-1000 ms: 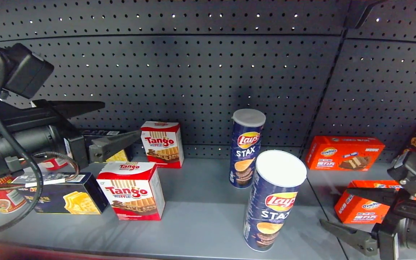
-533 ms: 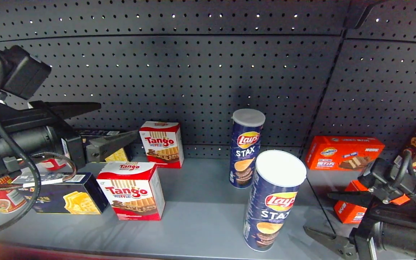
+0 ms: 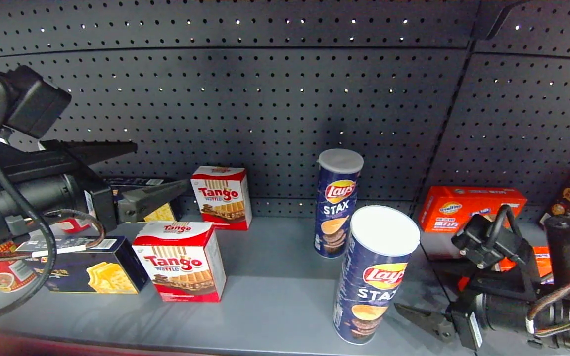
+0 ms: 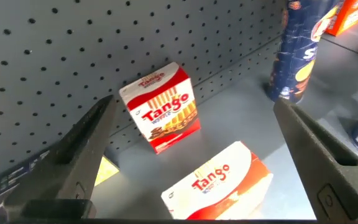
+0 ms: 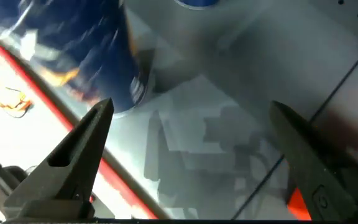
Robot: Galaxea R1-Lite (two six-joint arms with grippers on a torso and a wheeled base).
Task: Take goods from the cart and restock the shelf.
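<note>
Since the near chip can (image 3: 371, 277) already stood upright at the front edge of the shelf (image 3: 275, 296), at five o'clock from the rear chip can (image 3: 337, 202), I was bringing the right gripper (image 3: 421, 289) down and left toward that tall, tippy can. It sat at the can's four o'clock, fingers spread wide, holding nothing. The left gripper (image 3: 160, 164) hung equally wide and empty, at eleven o'clock from the front wafer box (image 3: 181, 262).

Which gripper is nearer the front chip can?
Right. The right gripper is low beside the front chip can; the left gripper is past the front wafer box.
</note>
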